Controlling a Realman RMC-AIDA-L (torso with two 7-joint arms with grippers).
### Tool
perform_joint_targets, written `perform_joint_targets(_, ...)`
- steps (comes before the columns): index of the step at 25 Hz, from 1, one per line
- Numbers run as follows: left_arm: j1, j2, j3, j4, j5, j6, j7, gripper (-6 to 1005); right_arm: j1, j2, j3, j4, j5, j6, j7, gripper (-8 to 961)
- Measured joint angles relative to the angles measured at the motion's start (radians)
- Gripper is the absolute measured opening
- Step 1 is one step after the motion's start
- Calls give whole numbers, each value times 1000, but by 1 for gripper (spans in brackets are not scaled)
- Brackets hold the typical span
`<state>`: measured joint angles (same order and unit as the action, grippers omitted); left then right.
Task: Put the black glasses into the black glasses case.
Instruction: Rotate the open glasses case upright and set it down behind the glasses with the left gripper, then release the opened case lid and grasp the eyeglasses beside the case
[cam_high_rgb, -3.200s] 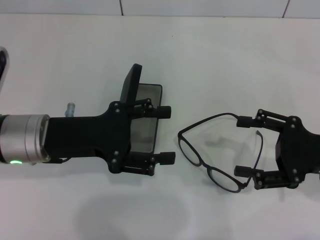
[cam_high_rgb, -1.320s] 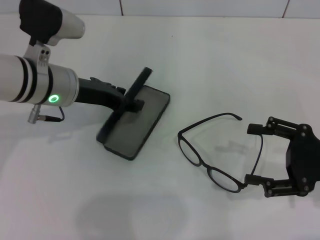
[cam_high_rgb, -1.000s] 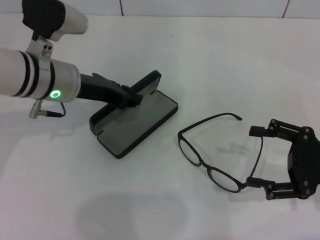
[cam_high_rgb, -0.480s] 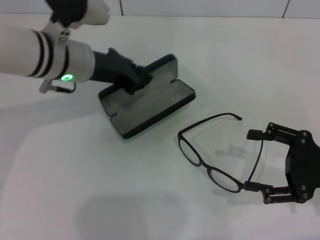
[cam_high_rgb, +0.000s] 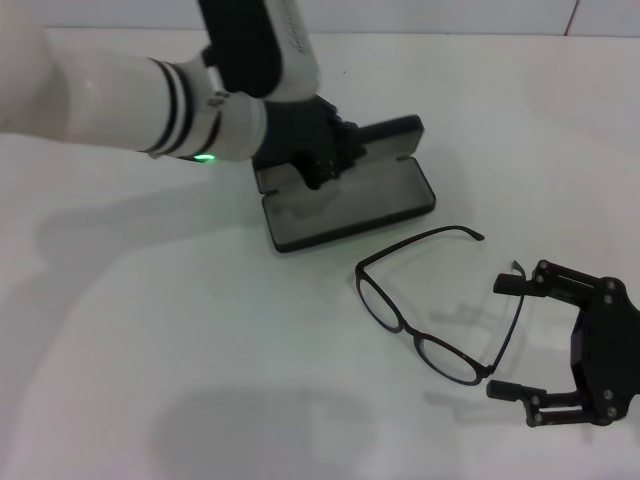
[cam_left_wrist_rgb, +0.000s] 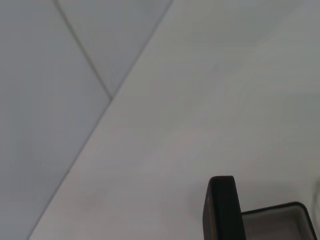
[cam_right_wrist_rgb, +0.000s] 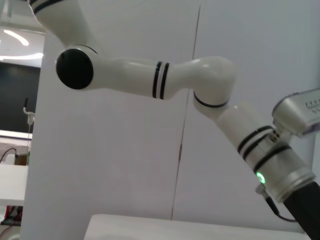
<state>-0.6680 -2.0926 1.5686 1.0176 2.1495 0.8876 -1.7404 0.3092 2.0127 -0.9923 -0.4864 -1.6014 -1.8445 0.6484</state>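
Presumably light, springy and easily bent: black glasses (cam_high_rgb: 430, 300) lying unfolded on surface (cam_high_rgb: 200, 350), best gripped at a temple by spread, empty right end effector (cam_high_rgb: 512, 338); left end effector (cam_high_rgb: 322, 160) clamped on open black glasses case (cam_high_rgb: 345, 195).

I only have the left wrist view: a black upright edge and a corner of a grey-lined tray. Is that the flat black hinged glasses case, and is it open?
Observer: Yes. In the head view the black glasses case lies open on the white table, lid raised at the far side, grey lining empty.
Operator: Where is my left gripper on it?
Observer: The left gripper is at the middle of the case's raised lid.
Operator: And the thin black wire-frame glasses?
Observer: The black glasses lie unfolded on the table, nearer the robot than the case and apart from it.
Operator: The right gripper?
Observer: The right gripper is open, a finger near each end of one temple.
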Motion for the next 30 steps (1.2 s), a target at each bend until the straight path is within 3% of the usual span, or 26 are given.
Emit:
perform_joint_targets(5, -42, 1, 40, -44, -1, 9, 37, 225, -5, 0, 5, 20, 4, -3, -24, 824)
perform_joint_targets(19, -41, 1, 54, 23, -19, 35, 115, 276, -16, 0, 6, 22, 8, 19, -24, 815)
perform_joint_targets(24, -18, 1, 28, 55, -93, 63, 118, 318, -21, -1, 52, 22, 9, 22, -12, 812)
perform_joint_targets(26, 63, 2, -5, 89, -348, 90, 225, 361, -21, -1, 60, 19, 17, 21, -1, 811)
perform_joint_targets(30, 153, 1, -8, 63, -630, 104, 393, 499, -20, 0, 53, -87, 32, 20, 146, 808)
